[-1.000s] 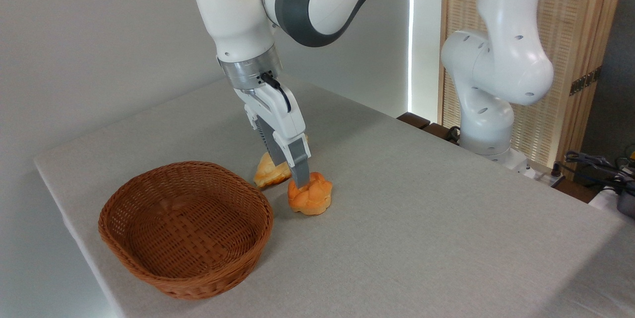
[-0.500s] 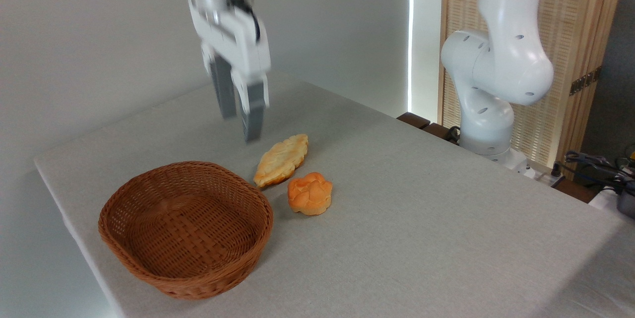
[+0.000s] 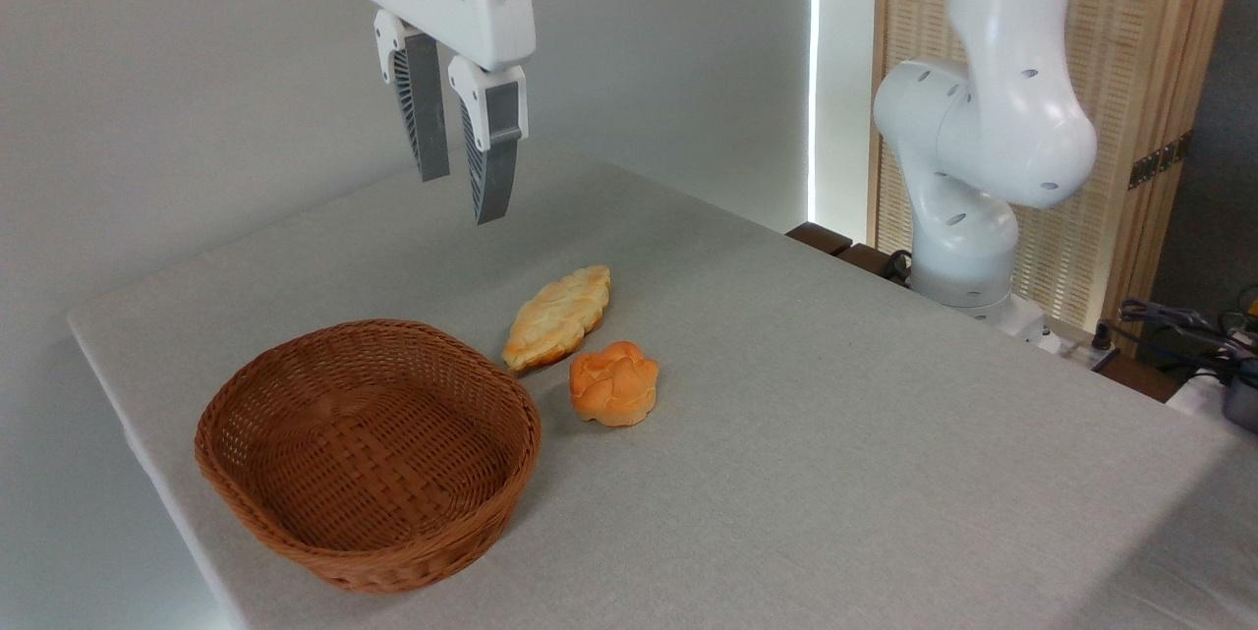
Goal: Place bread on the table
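Gripper (image 3: 462, 193) released, jaws apart and empty, hanging high above the table (image 3: 835, 433). Bread (image 3: 614, 382) lies on the cloth, just beside a paler pastry (image 3: 557, 315), near the wicker basket (image 3: 369, 448)

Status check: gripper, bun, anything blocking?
Gripper open, empty, high above table. Bread resting on table, beside paler pastry, outside basket. Nothing in the way.

A brown wicker basket (image 3: 369, 453) sits just left of a pale leaf-shaped pastry (image 3: 557, 315).
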Tool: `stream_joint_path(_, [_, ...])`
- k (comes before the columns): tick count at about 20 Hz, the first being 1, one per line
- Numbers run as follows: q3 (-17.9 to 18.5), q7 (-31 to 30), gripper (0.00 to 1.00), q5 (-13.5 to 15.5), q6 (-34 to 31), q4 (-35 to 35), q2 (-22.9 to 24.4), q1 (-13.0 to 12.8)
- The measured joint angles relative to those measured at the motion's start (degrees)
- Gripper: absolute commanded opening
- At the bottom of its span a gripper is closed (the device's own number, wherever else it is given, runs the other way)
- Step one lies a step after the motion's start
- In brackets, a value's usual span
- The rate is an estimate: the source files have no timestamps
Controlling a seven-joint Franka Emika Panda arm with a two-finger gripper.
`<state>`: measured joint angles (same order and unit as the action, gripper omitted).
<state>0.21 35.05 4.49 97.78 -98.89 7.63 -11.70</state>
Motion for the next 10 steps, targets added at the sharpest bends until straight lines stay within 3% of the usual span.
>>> stream_joint_path(10, [0.45,0.27,1.0,-0.02,0.06,0.19,-1.0,0.32])
